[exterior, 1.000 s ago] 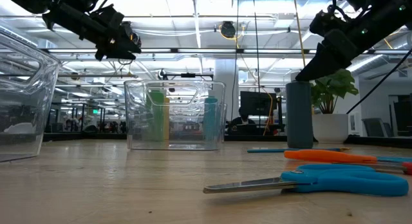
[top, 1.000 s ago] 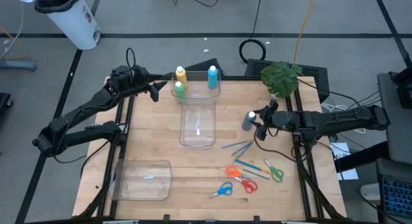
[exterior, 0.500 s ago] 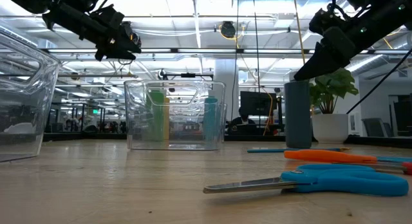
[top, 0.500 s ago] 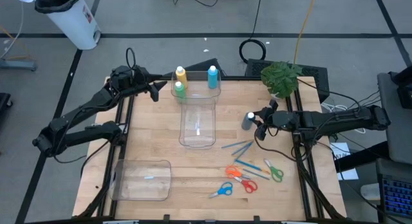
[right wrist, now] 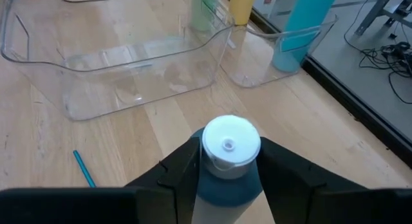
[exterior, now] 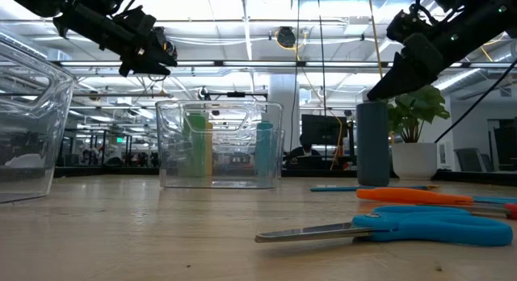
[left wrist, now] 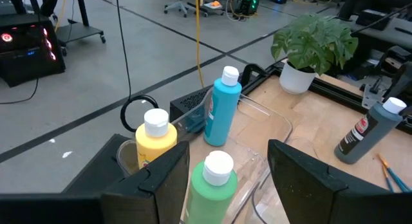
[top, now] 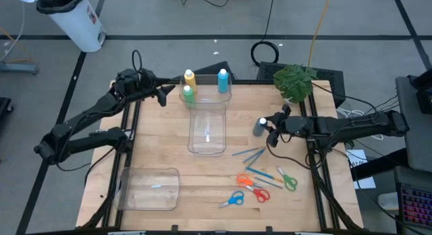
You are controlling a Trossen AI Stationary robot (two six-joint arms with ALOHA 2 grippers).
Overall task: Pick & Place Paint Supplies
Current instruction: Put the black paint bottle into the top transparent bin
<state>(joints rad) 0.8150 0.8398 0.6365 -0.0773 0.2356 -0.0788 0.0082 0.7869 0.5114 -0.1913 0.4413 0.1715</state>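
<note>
The grey-blue paint bottle (top: 260, 127) with a white cap (right wrist: 230, 143) stands upright on the table's right half. My right gripper (top: 269, 132) reaches it from the right and is shut on it. The yellow (top: 189, 77), green (top: 187, 93) and light blue (top: 223, 80) bottles stand in a small clear tub (top: 228, 94) at the far edge. My left gripper (top: 164, 95) hovers open just left of that tub, above table height (exterior: 149, 56). Thin blue and orange brushes (top: 250, 154) lie flat on the wood, nearer than the grey-blue bottle. My right gripper pinches the grey-blue bottle between its two fingers (right wrist: 183, 169), on the shoulder (right wrist: 212, 185) just below the white cap. The fingers come from the table's right, slanting down. The bottle stays upright with its base (exterior: 373, 182) on the table.
A large clear bin (top: 207, 130) sits mid-table and another (top: 150, 188) near the left front corner. Orange (top: 251, 183), blue (top: 231, 200) and green (top: 288, 179) scissors lie near the front right. A potted plant (top: 295, 82) stands at the far right.
</note>
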